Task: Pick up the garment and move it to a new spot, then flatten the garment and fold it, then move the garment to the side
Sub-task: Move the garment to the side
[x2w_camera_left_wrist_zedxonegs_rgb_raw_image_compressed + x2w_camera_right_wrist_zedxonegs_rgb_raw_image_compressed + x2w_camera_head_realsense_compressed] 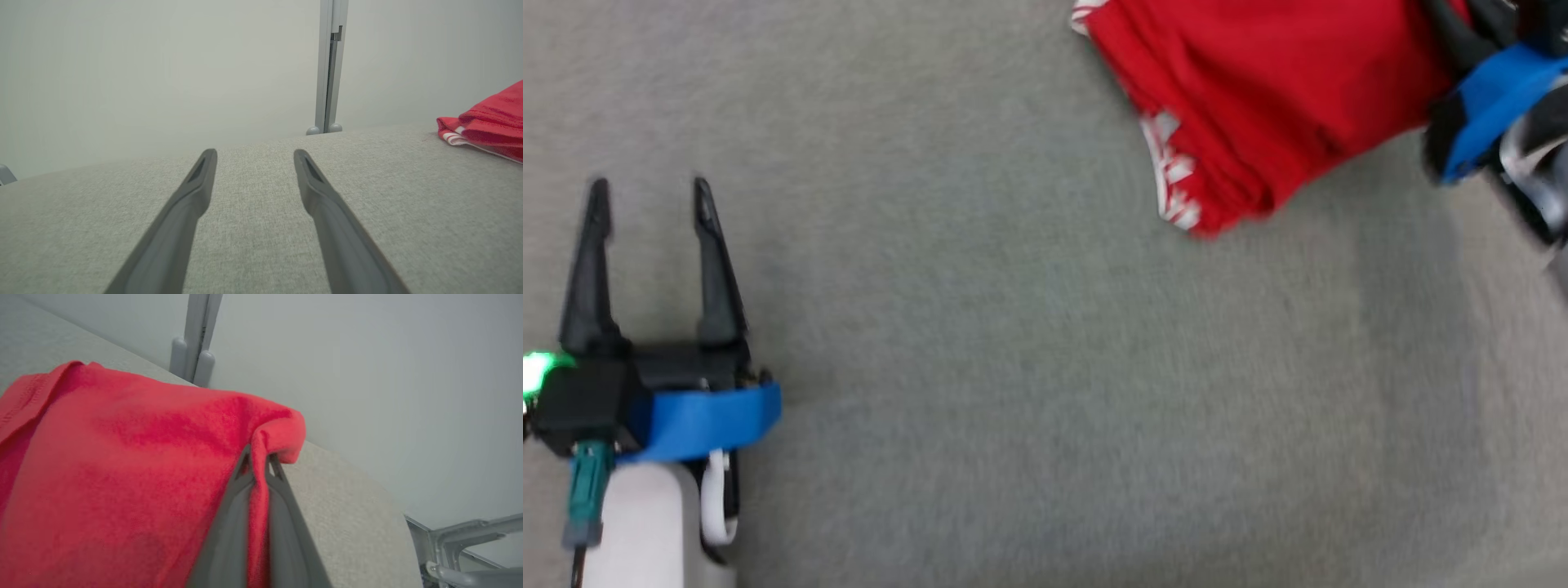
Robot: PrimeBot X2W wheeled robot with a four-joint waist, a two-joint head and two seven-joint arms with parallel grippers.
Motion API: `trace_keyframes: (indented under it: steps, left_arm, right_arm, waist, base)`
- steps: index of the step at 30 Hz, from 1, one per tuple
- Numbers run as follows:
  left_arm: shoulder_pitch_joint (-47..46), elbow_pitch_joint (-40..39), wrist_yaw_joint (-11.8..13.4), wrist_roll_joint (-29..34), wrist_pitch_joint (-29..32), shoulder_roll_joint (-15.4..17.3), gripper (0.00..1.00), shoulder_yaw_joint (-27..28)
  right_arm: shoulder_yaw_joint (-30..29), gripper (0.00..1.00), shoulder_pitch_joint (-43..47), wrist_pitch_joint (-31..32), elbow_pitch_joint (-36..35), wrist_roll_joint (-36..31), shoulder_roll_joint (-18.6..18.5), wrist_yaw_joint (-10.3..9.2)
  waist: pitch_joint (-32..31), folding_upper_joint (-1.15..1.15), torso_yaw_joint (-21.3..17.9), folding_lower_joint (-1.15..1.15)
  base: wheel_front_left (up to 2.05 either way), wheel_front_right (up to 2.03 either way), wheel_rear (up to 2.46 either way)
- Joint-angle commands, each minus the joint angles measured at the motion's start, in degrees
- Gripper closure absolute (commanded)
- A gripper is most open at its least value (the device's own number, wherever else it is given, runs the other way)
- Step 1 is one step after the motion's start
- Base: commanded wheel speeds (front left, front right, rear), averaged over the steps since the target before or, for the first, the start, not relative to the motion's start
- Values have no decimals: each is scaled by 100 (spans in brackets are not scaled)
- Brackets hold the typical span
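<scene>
The garment is a red cloth with a white-patterned trim, folded into a thick bundle at the top right of the grey table. My right gripper is shut on a pinched fold of the garment, red fabric squeezed between its two fingers; in the head view its blue-taped wrist sits at the garment's right edge, blurred. My left gripper stands open over bare table at the lower left, far from the cloth. In the left wrist view the garment lies at the far right, beyond the open left gripper.
Grey fabric table top spreads between the arms. A pale wall with a grey vertical post stands behind the table's far edge. A metal frame shows past the table's edge in the right wrist view.
</scene>
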Motion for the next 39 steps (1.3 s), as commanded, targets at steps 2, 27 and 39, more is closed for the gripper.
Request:
trace_keyframes:
  steps: [2, 27, 39]
  left_arm:
    - [-142, -196, -8, 86, -15, 119, 0, 10]
    - [-68, -1118, 72, 162, 288, 457, 0, 7]
    - [602, -324, 250, -194, 16, 141, 0, 56]
  right_arm:
    - [-28, 100, -265, -20, 10, 141, -263, -1]
    - [-140, 0, -1603, -729, 2212, 27, -603, -1]
    - [-641, 0, -448, -1191, 1380, 42, 111, -1]
  waist:
    - [231, -1, -158, -2]
    - [747, -1, -492, -2]
    - [-665, -1, 13, -2]
  base:
    - [0, 0, 0]
    - [0, 0, 0]
    - [0, 0, 0]
